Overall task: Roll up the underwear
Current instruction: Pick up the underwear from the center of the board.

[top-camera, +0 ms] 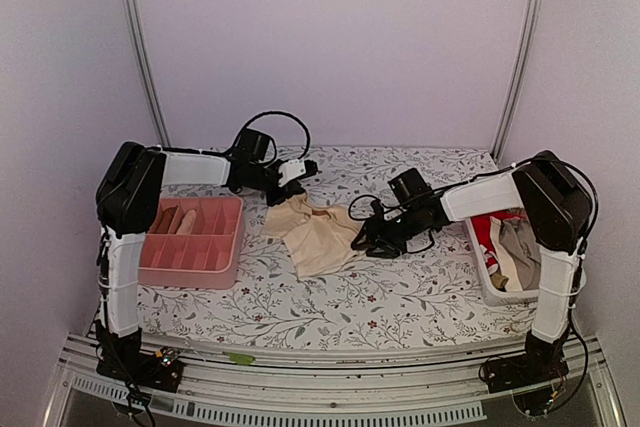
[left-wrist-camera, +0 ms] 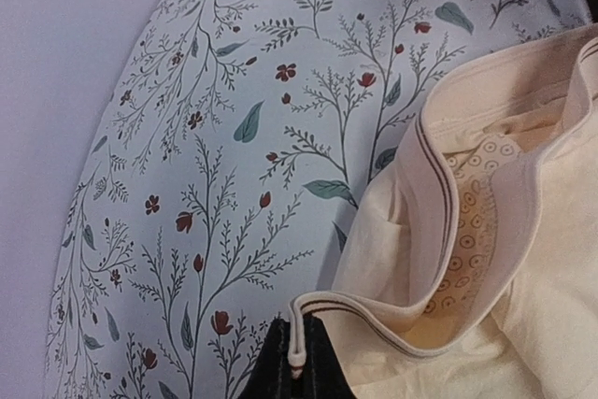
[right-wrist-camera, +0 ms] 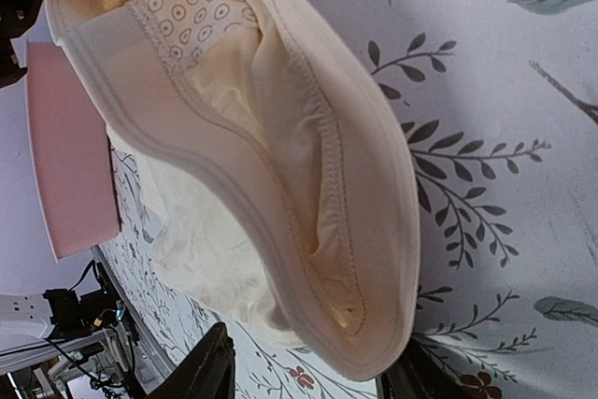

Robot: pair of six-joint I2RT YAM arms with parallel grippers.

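Underwear: cream, lying loosely spread at the centre of the top view, on the floral tablecloth.
Left gripper: clamped tight on the waistband, bottom centre of its wrist view.
Right gripper: jaws apart, straddling the garment's edge, nothing held.

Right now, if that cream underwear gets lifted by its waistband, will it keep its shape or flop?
Probably flop: the underwear lies creased and sagging where the left jaws pinch its waistband. It looks thin, so likely light. Pushed, it would probably bunch up on the tablecloth rather than slide.
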